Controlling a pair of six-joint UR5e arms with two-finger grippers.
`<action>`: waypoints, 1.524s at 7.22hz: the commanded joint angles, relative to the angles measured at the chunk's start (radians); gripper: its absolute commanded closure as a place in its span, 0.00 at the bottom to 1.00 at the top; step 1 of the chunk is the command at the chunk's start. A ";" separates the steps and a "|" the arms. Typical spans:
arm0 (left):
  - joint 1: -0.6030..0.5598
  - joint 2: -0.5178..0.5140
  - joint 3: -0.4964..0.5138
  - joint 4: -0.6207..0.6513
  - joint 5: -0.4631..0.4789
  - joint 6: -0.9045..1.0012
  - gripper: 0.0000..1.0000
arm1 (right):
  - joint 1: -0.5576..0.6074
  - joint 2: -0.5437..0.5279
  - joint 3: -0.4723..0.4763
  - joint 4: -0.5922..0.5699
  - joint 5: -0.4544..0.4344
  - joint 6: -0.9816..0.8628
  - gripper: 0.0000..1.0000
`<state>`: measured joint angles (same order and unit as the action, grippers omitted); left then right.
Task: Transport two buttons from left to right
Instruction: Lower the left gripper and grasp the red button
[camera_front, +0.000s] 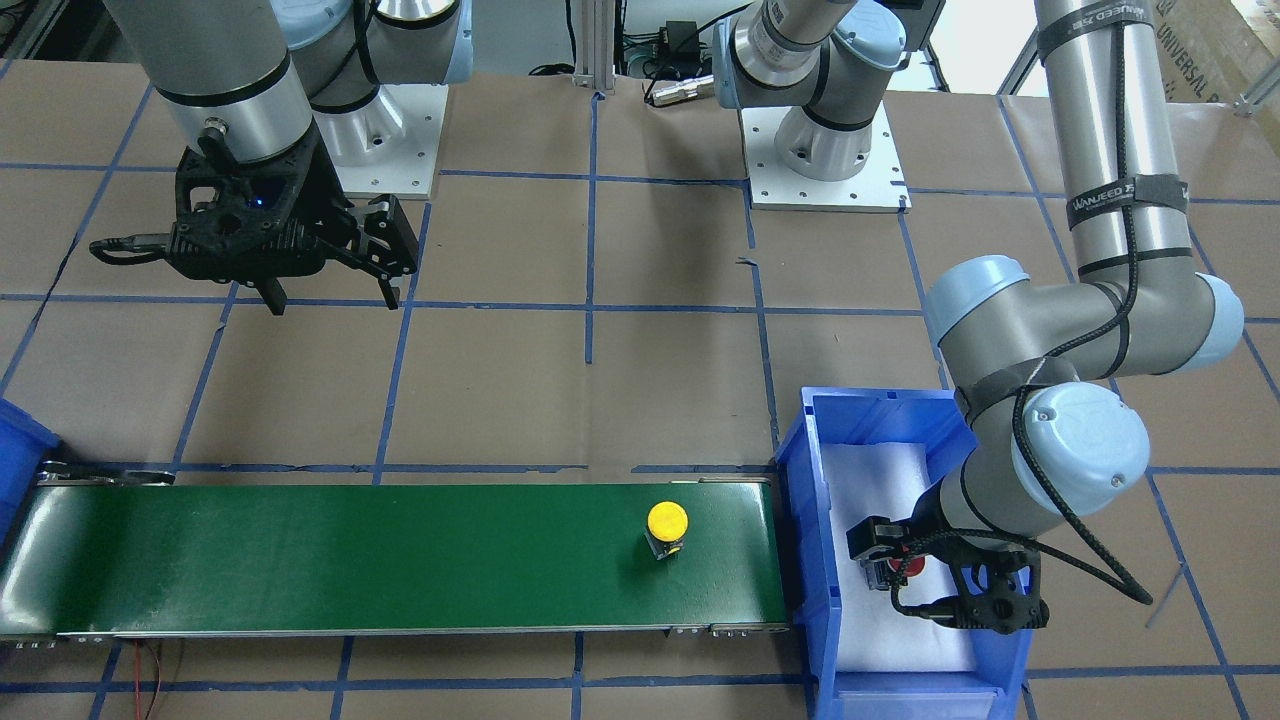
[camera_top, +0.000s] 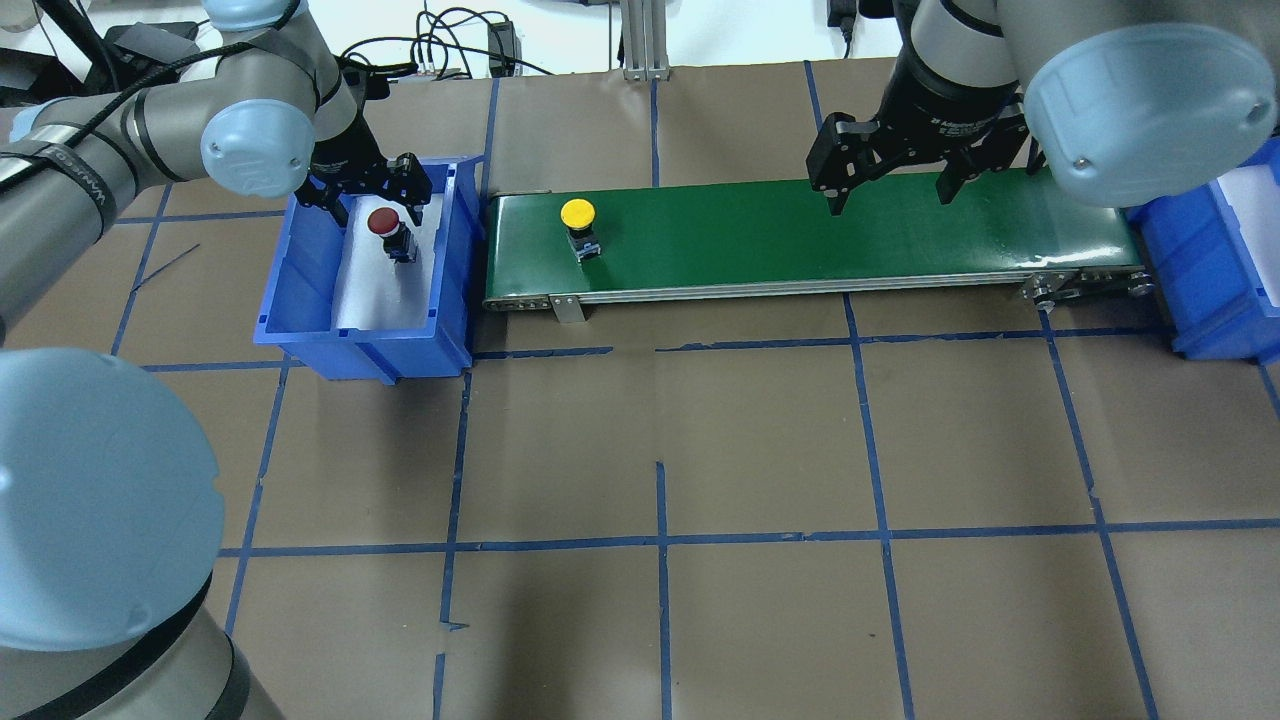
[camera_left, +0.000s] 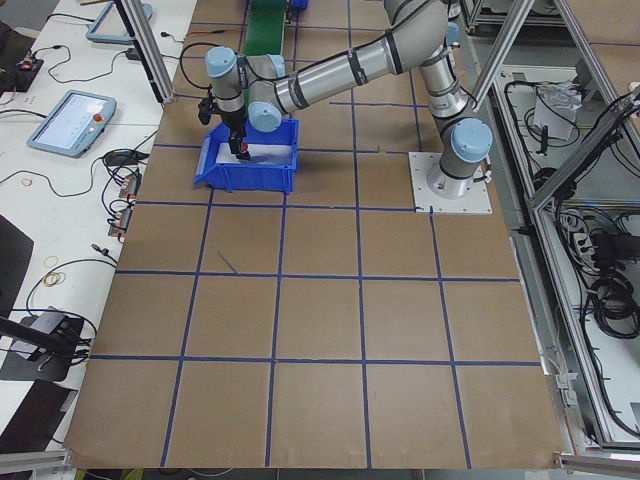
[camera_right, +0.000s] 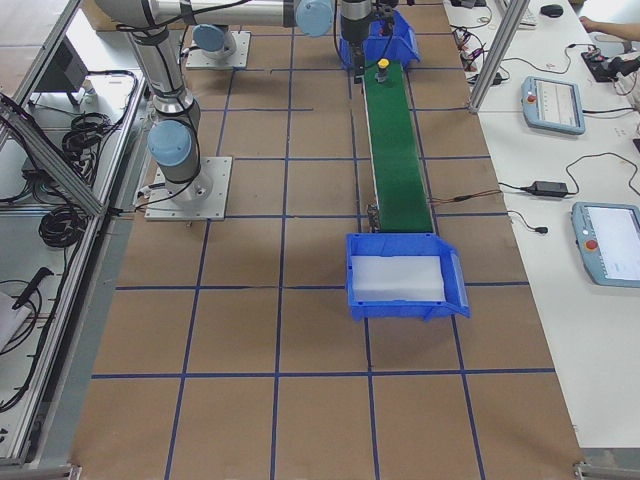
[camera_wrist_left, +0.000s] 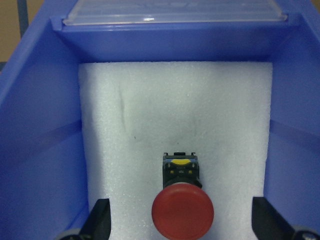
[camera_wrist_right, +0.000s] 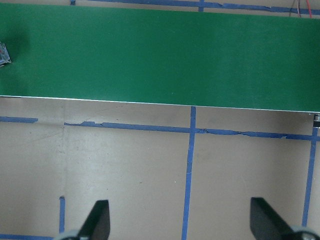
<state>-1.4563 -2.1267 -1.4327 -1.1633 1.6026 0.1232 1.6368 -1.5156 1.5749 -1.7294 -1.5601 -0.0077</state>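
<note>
The red-capped button (camera_wrist_left: 182, 212) stands on the white foam in the left blue bin (camera_top: 300, 340); it also shows in the overhead view (camera_top: 382, 222). My left gripper (camera_wrist_left: 182, 220) is down in this bin, open, with one finger on each side of the button and clear of it. The yellow-capped button (camera_top: 577, 213) stands on the green conveyor belt (camera_top: 800, 235) near the belt's left end, and it also shows in the front view (camera_front: 667, 522). My right gripper (camera_top: 889, 200) is open and empty, above the table beside the belt's near edge, right of the middle.
A second blue bin (camera_top: 1200, 260) with white foam stands at the belt's right end, and it shows nothing on its foam in the exterior right view (camera_right: 400, 300). The table is brown paper marked with blue tape lines. The arm bases stand at the robot's side.
</note>
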 joint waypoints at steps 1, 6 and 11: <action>0.001 0.001 -0.003 0.002 -0.024 0.003 0.26 | 0.000 0.000 0.001 0.001 0.000 0.000 0.00; 0.002 0.042 0.021 -0.010 -0.023 0.016 0.98 | 0.002 0.000 -0.001 -0.001 0.002 -0.012 0.00; -0.022 0.278 0.118 -0.369 -0.020 -0.071 0.96 | -0.002 0.002 -0.001 0.001 -0.003 -0.008 0.00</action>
<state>-1.4609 -1.8853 -1.3615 -1.4362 1.5839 0.0903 1.6375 -1.5152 1.5752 -1.7307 -1.5607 -0.0151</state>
